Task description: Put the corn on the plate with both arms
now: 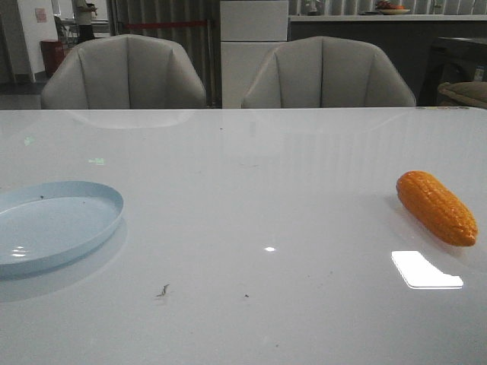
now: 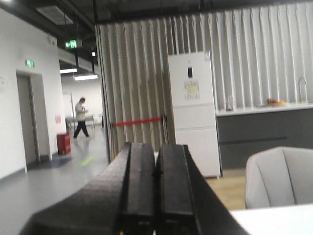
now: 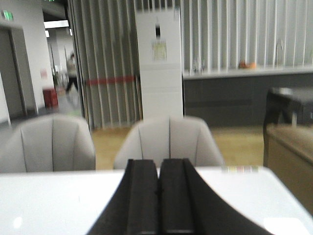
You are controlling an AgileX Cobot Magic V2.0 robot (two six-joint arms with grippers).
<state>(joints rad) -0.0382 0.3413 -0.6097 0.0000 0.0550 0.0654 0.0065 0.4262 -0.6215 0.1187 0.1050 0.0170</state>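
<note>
Corn [image 1: 437, 207] (plate [image 1: 53, 225] well apart)

The tabletop [image 1: 251, 228] in front of me is white and very glossy; it mirrors the lamps as bright patches and also the chairs behind it. The corn [image 1: 436, 207] looks like orange plastic, with rows of small bumps and a soft shine. The plate [image 1: 53, 224] is pale blue, smooth and plain, with a dull sheen, and a few dark specks lie on it. The two chairs [image 1: 125, 72] seem covered in grey leather-like material, matt, with stitched seams. My left gripper [image 2: 155, 196] and my right gripper [image 3: 159, 200] have jaws of black matt material, smooth on the flat faces.
</note>
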